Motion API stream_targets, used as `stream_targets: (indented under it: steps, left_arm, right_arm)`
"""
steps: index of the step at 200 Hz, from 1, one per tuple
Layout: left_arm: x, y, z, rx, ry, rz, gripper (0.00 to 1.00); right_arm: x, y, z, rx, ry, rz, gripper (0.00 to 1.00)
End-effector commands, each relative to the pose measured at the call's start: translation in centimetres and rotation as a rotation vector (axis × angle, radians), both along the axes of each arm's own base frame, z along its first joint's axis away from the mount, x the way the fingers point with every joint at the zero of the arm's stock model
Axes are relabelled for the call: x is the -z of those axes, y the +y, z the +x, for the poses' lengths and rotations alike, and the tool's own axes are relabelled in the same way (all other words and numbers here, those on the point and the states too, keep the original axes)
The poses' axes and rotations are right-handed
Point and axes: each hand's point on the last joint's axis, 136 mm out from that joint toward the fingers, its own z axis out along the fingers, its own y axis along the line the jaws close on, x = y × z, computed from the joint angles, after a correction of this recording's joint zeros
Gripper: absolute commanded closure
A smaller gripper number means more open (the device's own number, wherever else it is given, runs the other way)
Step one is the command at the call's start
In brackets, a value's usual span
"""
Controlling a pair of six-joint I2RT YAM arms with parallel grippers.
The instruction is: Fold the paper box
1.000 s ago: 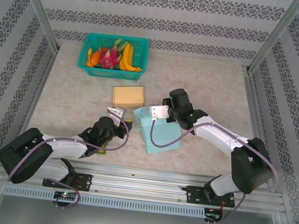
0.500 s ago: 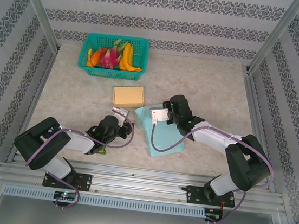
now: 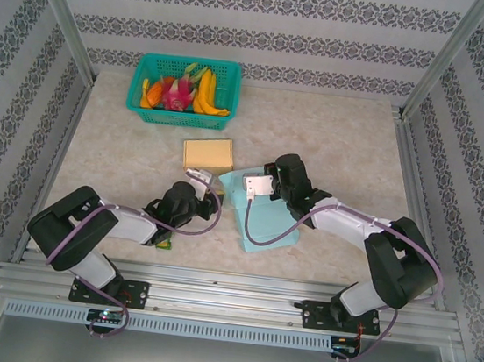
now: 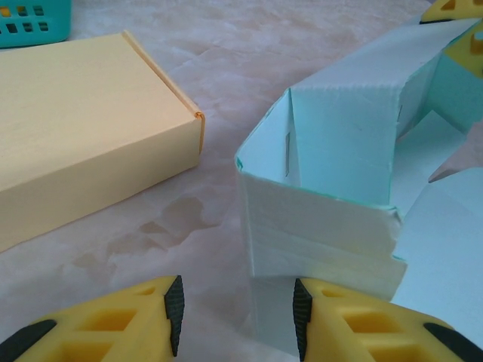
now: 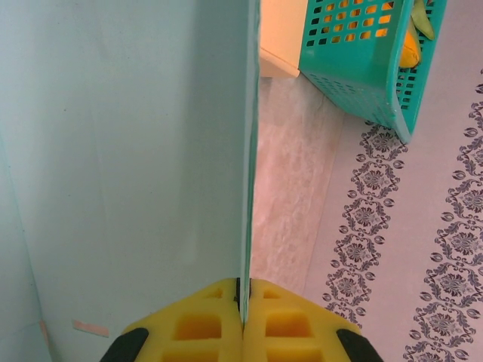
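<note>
- Now the left gripper [image 3: 199, 182] sits nearer the teal paper box [image 3: 259, 218] than a second ago. It has shifted only slightly, beside the box's left corner.
- Left fingers [image 4: 113, 324] spread, nothing between them. In the left wrist view the folded corner wall [image 4: 324, 196] stands just ahead of the gap, not yet touched.
- Right gripper [image 5: 243, 290] pressed together on the edge of a thin teal panel [image 5: 128, 151], holding it upright; it has dropped slightly and the box has settled with it.
- Box lies near the middle of the table, toward the near edge; one corner formed, other flaps loose.
- Judgement: one hand braces, the other lines up for the next wall. The fold is well short of done.
- Surroundings: closed tan carton [image 3: 208, 155] just beyond the box's far-left corner; green fruit basket [image 3: 182, 92] at the far-left of the table, well apart.
- Obstruction: the carton stands near the left gripper's approach; room for a wide sweep looks tight.
</note>
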Motion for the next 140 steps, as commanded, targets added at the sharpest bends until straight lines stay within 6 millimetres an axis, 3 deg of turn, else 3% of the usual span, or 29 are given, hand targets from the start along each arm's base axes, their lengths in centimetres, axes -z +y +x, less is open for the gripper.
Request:
stream_targets:
  steps: [1, 25, 140]
  left_arm:
    - [-0.8, 0.0, 1.1, -0.024, -0.016, -0.020, 0.58]
    - [-1.2, -0.6, 1.0, -0.003, -0.011, -0.047, 0.63]
    - [-0.9, -2.7, 0.9, 0.053, 0.047, -0.133, 0.65]
  right_arm:
    - [-0.7, -0.2, -0.1, 0.005, -0.020, 0.009, 1.00]
    - [-0.6, -0.2, -0.2, 0.004, -0.019, 0.010, 1.00]
    - [-0.8, 0.0, -0.3, -0.001, -0.016, 0.022, 1.00]
